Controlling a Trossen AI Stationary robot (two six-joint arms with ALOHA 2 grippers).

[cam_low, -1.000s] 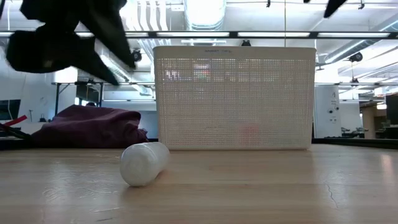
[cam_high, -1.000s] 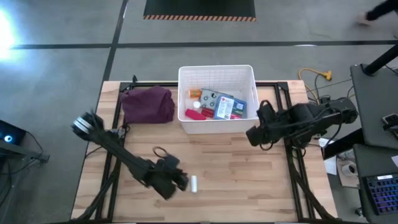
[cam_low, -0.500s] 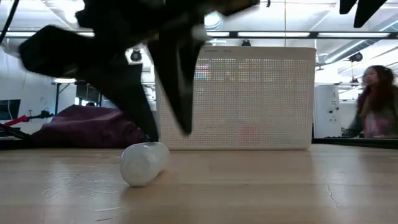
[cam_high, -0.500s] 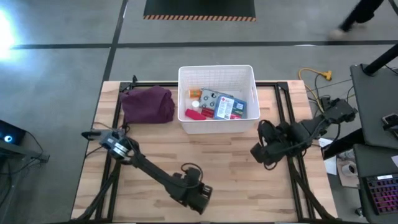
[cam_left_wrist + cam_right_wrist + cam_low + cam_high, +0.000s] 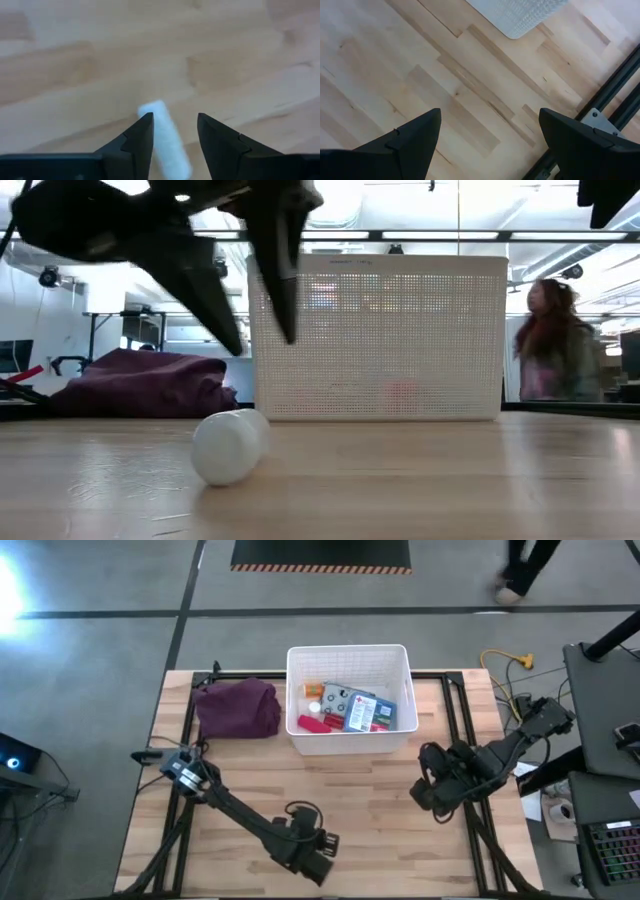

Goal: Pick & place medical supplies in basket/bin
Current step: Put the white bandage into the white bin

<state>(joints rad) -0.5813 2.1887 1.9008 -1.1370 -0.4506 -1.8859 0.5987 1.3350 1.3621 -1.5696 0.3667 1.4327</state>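
A small white bottle [image 5: 228,445] lies on its side on the wooden table, in front of the white ribbed bin [image 5: 349,745]. My left gripper [image 5: 174,117] hangs open above the bottle [image 5: 165,142], one finger on either side of it, and its fingertips [image 5: 232,342] end clear above it. In the high view the left gripper [image 5: 305,855] hides the bottle. The bin holds an orange bottle [image 5: 313,690], a patterned pouch [image 5: 338,700], a blue-and-red box [image 5: 368,712] and a red packet [image 5: 312,724]. My right gripper [image 5: 430,790] waits open, right of the bin.
A maroon-purple cloth bundle [image 5: 238,708] lies left of the bin at the table's far side. Black frame rails [image 5: 465,730] run along both sides of the table. Bare wood lies between the two grippers. A person [image 5: 545,345] walks in the room behind.
My left gripper has swung right and toward the near edge, from beside the bottle to directly over it, and come down to a little above it. My right gripper has drawn back toward the near right of the table. The bottle lies where it was.
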